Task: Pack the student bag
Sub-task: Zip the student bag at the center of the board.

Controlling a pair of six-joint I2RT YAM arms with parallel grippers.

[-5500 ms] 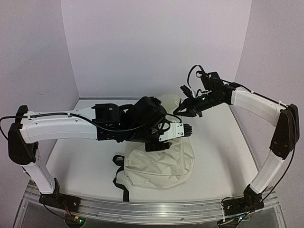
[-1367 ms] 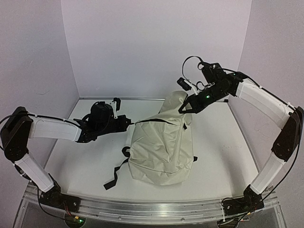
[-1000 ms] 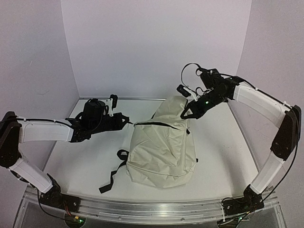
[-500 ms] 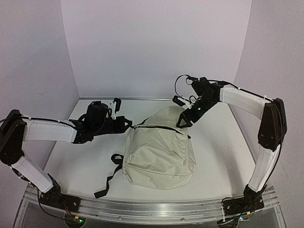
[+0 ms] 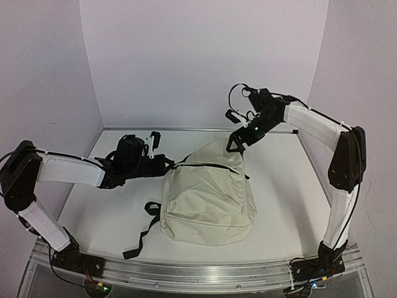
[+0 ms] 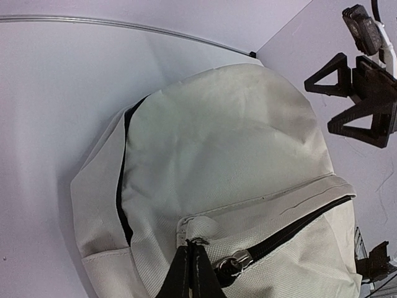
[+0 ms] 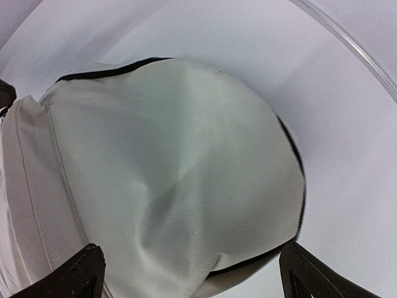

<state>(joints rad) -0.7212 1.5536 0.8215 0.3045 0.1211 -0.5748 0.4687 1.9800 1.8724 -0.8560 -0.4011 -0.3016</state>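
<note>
Top external: bag [image 5: 208,198] lay on bench [image 5: 99,211], mid-frame, long axis running lower-centre to upper-right. At its left edge, left claw [image 5: 167,162] was pinched shut on bag fabric by the zipper [image 6: 291,233]. Over the upper-right end, right claw [image 5: 234,144] hung wide and empty, the nearer arm there. Contents hidden.

1. A smooth white table [image 5: 285,186] fills the scene, with a metal rail [image 5: 198,273] running along its near edge.
2. A large cream student bag [image 5: 208,195] lies on the table near the middle. Its zipped front faces up, and its length runs from the near side toward the far side.
3. The bag's black straps [image 5: 144,233] trail loosely onto the table surface at its near left corner.
</note>
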